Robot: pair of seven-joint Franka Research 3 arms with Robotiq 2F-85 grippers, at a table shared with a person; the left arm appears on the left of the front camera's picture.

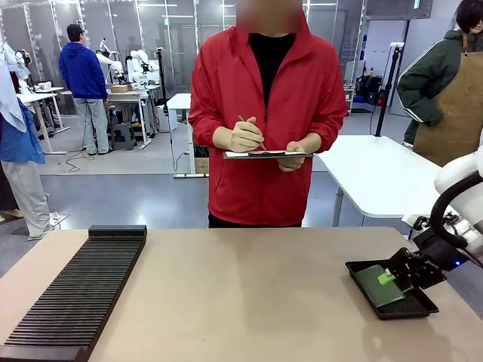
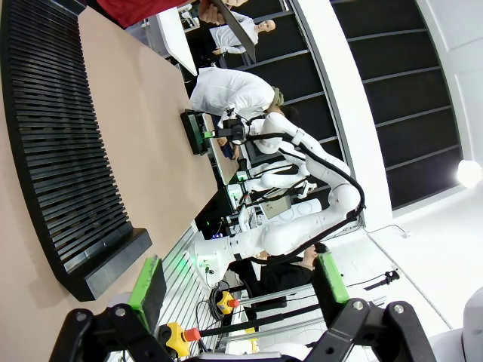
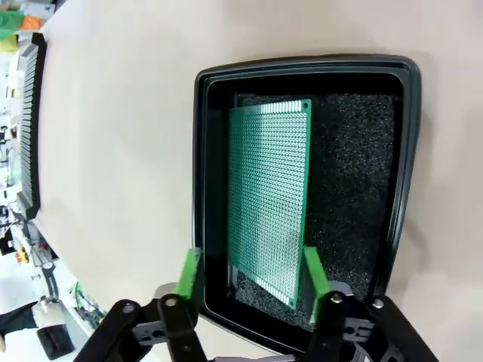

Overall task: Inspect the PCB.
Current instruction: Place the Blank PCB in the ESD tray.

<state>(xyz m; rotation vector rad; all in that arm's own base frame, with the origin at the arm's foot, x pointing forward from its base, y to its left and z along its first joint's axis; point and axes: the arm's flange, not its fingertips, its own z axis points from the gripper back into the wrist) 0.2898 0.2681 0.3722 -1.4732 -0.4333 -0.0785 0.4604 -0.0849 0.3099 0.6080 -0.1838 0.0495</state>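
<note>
In the front view the right hand sits low over a shallow black tray near the right edge of the tan worktop; the PCB lies tilted in the tray at the green pads; a long black slotted rack lies on the worktop's left side; across the worktop a person in a red jacket holds a clipboard and writes on it with a pen.

In the left wrist view the left hand hangs released, its fingers spread wide with nothing between them; the rack runs past on the worktop; farther off the right arm reaches to the tray.

In the right wrist view the right hand stands with its jaws apart; its pads flank the near end of the PCB, and I cannot tell whether they touch it; the board rests on dark foam inside the tray.
</note>
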